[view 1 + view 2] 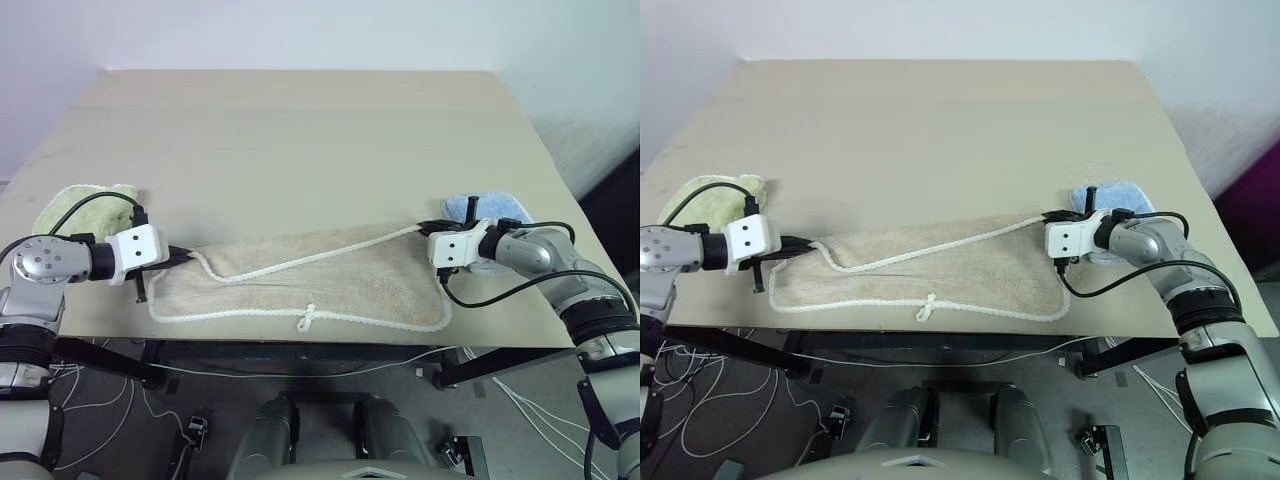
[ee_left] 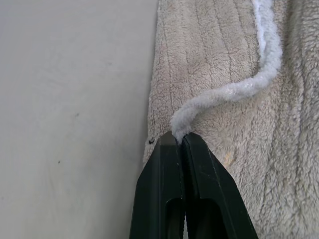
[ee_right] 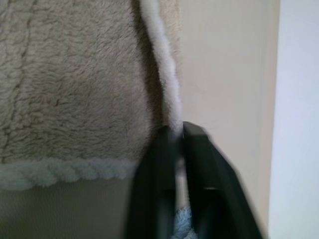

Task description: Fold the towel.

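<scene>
Two corners are gripped: the left gripper [image 2: 180, 139] is clamped on the towel [image 1: 320, 275] cord at frame left, the right gripper [image 3: 177, 132] at frame right. Its long axis runs side-to-side, lower centre, between both.

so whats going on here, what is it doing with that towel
The robot is unfolding the beige towel lying along the near edge of the table. Its left end effector is shut on the white corded edging at one end, and the right end effector is shut on the edging at the other. A green cloth and a blue cloth lie beside them.
</scene>
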Available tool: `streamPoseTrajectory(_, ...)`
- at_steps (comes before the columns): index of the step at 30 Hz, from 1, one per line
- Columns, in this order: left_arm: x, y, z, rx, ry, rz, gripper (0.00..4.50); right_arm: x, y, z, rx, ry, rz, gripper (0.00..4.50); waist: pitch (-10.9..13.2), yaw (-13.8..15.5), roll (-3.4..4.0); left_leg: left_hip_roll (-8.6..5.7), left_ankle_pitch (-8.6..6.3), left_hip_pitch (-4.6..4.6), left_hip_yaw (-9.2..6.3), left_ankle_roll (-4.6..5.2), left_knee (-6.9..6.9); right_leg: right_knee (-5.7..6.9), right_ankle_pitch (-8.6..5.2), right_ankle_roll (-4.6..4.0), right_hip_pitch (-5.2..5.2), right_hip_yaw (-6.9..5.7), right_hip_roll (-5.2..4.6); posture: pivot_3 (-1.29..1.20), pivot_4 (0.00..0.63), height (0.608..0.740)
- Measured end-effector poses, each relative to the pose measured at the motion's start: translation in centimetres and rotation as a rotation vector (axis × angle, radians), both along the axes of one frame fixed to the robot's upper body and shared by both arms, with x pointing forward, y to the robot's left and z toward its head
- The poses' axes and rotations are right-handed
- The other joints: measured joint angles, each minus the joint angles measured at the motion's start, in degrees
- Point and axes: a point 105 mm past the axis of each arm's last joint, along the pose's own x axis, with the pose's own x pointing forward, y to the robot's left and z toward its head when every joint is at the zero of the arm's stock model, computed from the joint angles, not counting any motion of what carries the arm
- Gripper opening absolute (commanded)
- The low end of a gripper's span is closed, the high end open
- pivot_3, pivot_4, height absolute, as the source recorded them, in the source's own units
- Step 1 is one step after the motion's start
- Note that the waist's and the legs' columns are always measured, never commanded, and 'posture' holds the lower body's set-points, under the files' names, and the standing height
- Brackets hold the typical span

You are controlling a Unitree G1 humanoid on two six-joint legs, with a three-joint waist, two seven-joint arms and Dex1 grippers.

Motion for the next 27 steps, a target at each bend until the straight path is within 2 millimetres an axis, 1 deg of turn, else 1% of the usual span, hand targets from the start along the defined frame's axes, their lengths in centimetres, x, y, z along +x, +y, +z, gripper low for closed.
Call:
streamPoseTrajectory(7,0.4,-0.3,0.0,-0.036,-0.009,0.023,0.0,0.1,-0.9,0.8,-0.009,-0.036,-0.018,0.03,0.0,0.07,0.0,0.0,0.0,0.0,0.0,0.0,0.01,0.0,0.0,0.0,0.01,0.0,-0.01,0.0,0.15,0.74)
streamPoseTrajectory(10,1.6,-0.4,1.3,-0.11,-0.05,0.074,0.0,0.7,-1.0,2.2,0.016,-0.077,-0.036,0.03,0.0,0.05,0.0,0.0,0.0,0.0,0.0,0.0,0.02,0.02,0.0,0.0,0.0,0.0,0.0,0.0,0.15,0.74)
streamPoseTrajectory(12,2.9,-0.4,3.1,-0.183,-0.106,0.121,0.0,1.2,-1.1,4.0,0.058,-0.117,-0.051,0.03,0.0,0.07,0.0,-0.01,0.0,0.0,0.0,0.0,0.03,0.01,0.0,0.0,0.0,0.0,0.0,0.0,0.15,0.74)
streamPoseTrajectory(13,3.8,-0.3,4.4,-0.233,-0.144,0.156,0.0,1.7,-1.0,5.4,0.084,-0.143,-0.06,0.03,0.0,0.06,0.0,-0.01,0.01,-0.01,0.0,0.0,0.04,0.02,0.0,0.0,0.0,-0.01,0.0,0.0,0.15,0.74)
streamPoseTrajectory(15,4.9,-0.2,6.7,-0.288,-0.213,0.193,0.0,2.4,-1.1,8.2,0.127,-0.194,-0.075,0.03,0.0,0.0,-0.01,-0.01,0.01,-0.01,0.0,0.0,0.04,0.01,0.0,0.01,0.0,-0.01,0.0,0.0,0.15,0.74)
streamPoseTrajectory(17,5.9,-0.1,8.2,-0.329,-0.261,0.227,0.0,2.9,-1.4,10.3,0.156,-0.227,-0.092,0.03,0.0,-0.02,-0.01,-0.01,0.01,0.0,0.0,-0.01,0.03,0.0,0.0,0.0,0.0,-0.01,0.0,0.0,0.15,0.74)
streamPoseTrajectory(20,7.5,0.4,10.5,-0.382,-0.331,0.3,0.0,3.7,-2.0,12.9,0.188,-0.261,-0.123,0.03,0.01,-0.04,-0.02,-0.03,0.01,-0.01,0.01,-0.01,0.03,0.0,0.0,0.01,-0.01,-0.01,0.01,0.0,0.15,0.74)
streamPoseTrajectory(23,8.6,0.9,13.7,-0.43,-0.431,0.354,0.0,3.9,-2.4,15.2,0.217,-0.293,-0.133,0.03,0.01,-0.05,-0.02,-0.03,0.01,-0.07,0.02,-0.01,0.03,-0.01,0.0,0.01,-0.06,-0.01,0.0,0.0,0.15,0.74)
streamPoseTrajectory(27,8.6,1.9,17.5,-0.493,-0.538,0.395,0.0,3.1,-3.1,17.8,0.261,-0.314,-0.112,0.03,0.01,-0.1,-0.02,-0.03,0.01,-0.11,0.03,-0.01,0.02,-0.02,0.0,0.01,-0.09,0.0,0.0,0.0,0.15,0.74)
